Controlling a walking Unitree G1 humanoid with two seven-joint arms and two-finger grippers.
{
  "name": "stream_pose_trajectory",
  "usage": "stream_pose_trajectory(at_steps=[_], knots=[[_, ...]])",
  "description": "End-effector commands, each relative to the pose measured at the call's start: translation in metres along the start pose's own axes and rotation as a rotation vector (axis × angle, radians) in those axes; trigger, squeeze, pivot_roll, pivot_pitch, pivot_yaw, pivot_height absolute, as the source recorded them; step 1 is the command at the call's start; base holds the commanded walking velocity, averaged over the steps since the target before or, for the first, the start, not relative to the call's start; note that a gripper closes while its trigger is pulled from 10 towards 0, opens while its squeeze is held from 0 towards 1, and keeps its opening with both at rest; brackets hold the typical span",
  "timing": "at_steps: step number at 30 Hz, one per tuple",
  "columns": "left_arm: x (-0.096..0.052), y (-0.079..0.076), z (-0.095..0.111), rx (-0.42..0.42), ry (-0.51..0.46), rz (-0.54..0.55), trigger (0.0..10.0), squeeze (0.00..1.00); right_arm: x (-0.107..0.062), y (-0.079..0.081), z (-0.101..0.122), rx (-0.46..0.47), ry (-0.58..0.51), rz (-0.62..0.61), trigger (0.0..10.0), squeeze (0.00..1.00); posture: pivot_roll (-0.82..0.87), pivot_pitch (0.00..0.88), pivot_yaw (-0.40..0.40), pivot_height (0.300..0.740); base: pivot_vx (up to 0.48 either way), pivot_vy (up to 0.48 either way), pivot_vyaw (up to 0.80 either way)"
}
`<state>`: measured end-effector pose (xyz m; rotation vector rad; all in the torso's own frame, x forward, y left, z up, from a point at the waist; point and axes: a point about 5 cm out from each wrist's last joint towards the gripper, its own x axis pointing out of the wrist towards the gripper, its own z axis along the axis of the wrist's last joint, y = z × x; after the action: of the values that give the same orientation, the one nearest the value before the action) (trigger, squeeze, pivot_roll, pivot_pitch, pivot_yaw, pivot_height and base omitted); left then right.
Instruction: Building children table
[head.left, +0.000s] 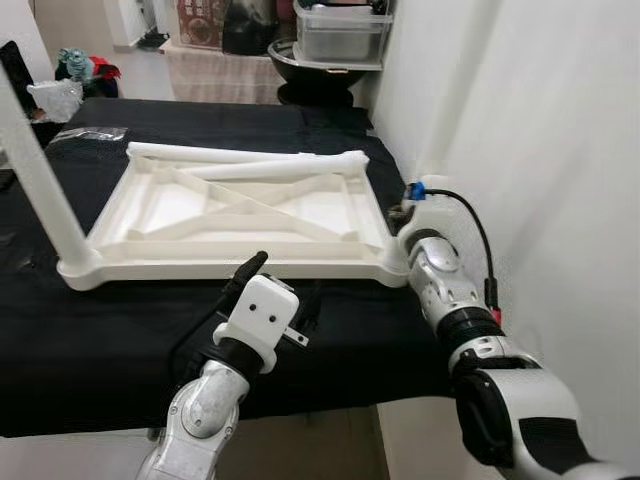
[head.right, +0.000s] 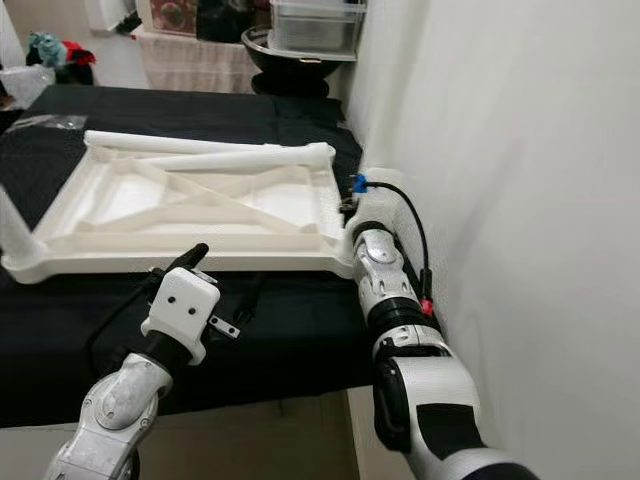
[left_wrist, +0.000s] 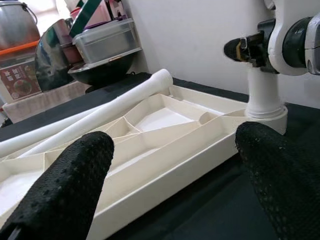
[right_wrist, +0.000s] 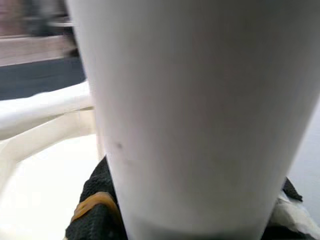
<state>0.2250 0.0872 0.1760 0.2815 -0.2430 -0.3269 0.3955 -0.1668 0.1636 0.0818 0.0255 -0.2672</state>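
tabletop (head.left: 240, 205): white, upside down, ribs up, on black-covered worktop (head.left: 120, 330) | legs: one upright in near-left corner socket (head.left: 40, 180), loose legs (head.left: 250, 155) along far edge | left pincer (left_wrist: 175, 170): fingers apart, just before tabletop's near rim, not touching | right pincer (head.left: 408, 215): at near-right corner, white leg (right_wrist: 200, 110) right against it, grip cannot tell

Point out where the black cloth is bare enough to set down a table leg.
Bare black cloth lies between the upside-down white plastic tabletop and the table's near edge, beside the left gripper. Another strip lies beyond the two loose white legs. The right corner is crowded by the right gripper.
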Motion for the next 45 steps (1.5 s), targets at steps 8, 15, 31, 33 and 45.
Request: stream_pose_trajectory(at_steps=[8,15,31,33,45], knots=[[0.002,-0.002,-0.001,0.003,0.000,-0.016,10.0,0.00,-0.006,0.030,-0.004,-0.011,0.017,0.143,10.0,1.00,0.06,0.047,-0.096,0.740,0.000,0.000,0.00],[0.002,-0.002,-0.002,0.004,0.001,-0.016,10.0,0.00,-0.007,0.033,0.004,0.141,0.040,0.597,10.0,0.00,0.05,0.053,-0.095,0.740,0.000,0.000,0.00],[0.002,0.000,-0.001,0.011,0.000,-0.012,10.0,0.00,-0.025,0.003,0.007,0.162,0.191,1.289,10.0,0.00,0.06,0.059,-0.098,0.740,0.000,0.000,0.00],[0.002,0.000,-0.001,0.011,0.000,-0.013,10.0,0.00,-0.025,0.004,0.007,0.156,0.189,1.290,10.0,0.00,0.07,0.061,-0.099,0.740,0.000,0.000,0.00],[0.001,0.002,-0.003,0.016,0.007,-0.012,10.0,0.00,-0.014,0.022,0.014,0.167,0.074,1.059,0.0,0.00,0.07,0.042,-0.098,0.740,0.000,0.000,0.00]])
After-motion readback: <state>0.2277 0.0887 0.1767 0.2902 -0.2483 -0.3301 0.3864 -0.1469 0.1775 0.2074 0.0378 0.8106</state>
